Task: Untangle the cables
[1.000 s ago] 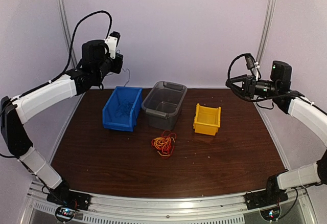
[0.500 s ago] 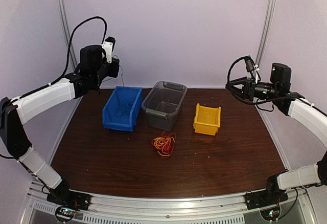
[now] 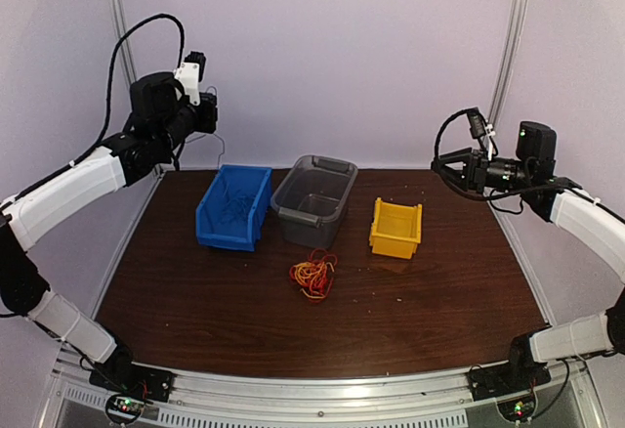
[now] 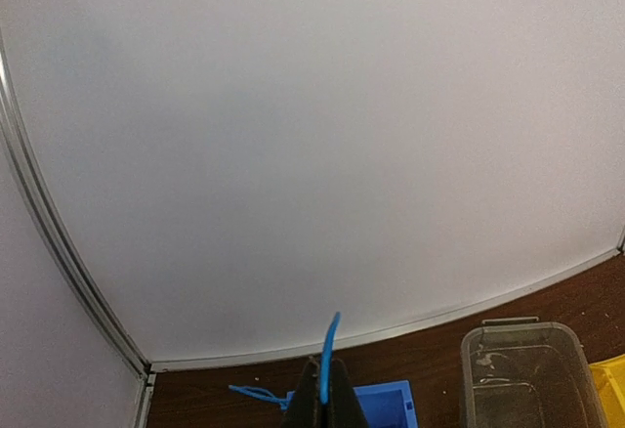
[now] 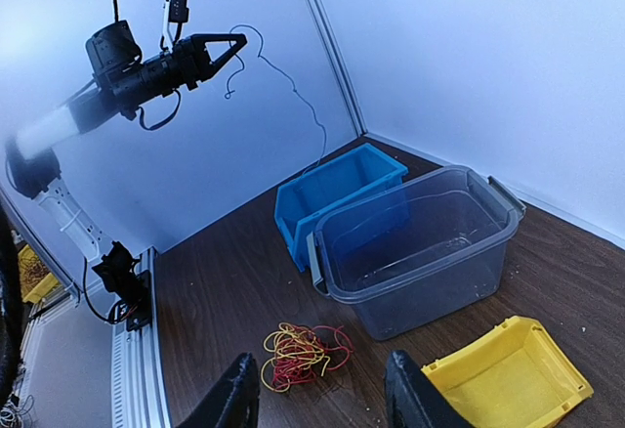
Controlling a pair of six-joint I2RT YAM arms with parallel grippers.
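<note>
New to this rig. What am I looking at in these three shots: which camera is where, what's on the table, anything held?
A left arm and a right arm with two-finger grippers are bolted at the near edge of the table. The overhead shot looks down from behind them; the other two come from a camera on each wrist. On it sit a blue bin, a clear grey bin and a yellow bin, with a red and yellow-orange cable tangle in front. The left gripper, raised high, is shut on a blue cable that hangs toward the blue bin. The right gripper is open and holds nothing.
</note>
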